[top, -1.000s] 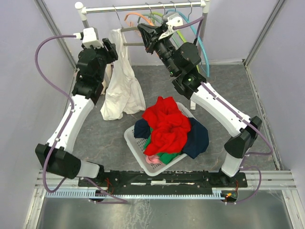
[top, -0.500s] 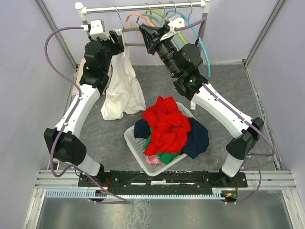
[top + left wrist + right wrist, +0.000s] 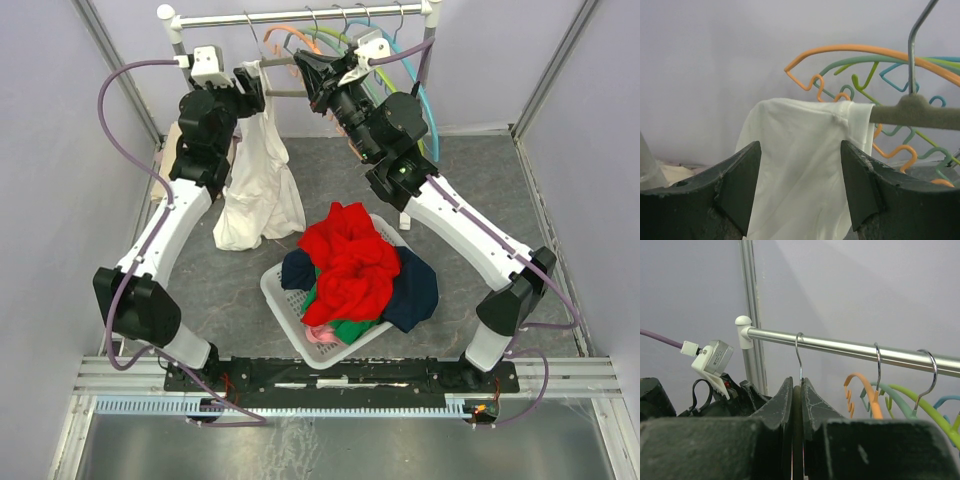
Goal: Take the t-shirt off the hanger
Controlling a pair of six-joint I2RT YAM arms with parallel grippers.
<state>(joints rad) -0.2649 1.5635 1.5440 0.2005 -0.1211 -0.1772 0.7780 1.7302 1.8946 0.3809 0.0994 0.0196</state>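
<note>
A white t-shirt (image 3: 262,180) hangs from the left end of a grey hanger (image 3: 280,62) on the rail. In the left wrist view the t-shirt (image 3: 800,165) drapes over the hanger's arm (image 3: 915,112), just beyond my fingers. My left gripper (image 3: 250,88) is open at the shirt's shoulder; its jaws (image 3: 800,150) stand wide with the cloth behind the gap, not pinched. My right gripper (image 3: 305,70) is shut on the hanger's right end, and its fingertips (image 3: 796,382) press together below the wire hook (image 3: 799,355).
The metal rail (image 3: 300,15) carries several bare hangers, orange (image 3: 285,38), green and blue (image 3: 425,100). A white basket (image 3: 275,290) piled with red, dark blue and green clothes sits mid-table. Frame posts (image 3: 175,35) stand at the rail's ends.
My left arm has swung right to the shirt's shoulder on the hanger, its jaws opening a little wider. The right gripper has kept its hold on the hanger.
</note>
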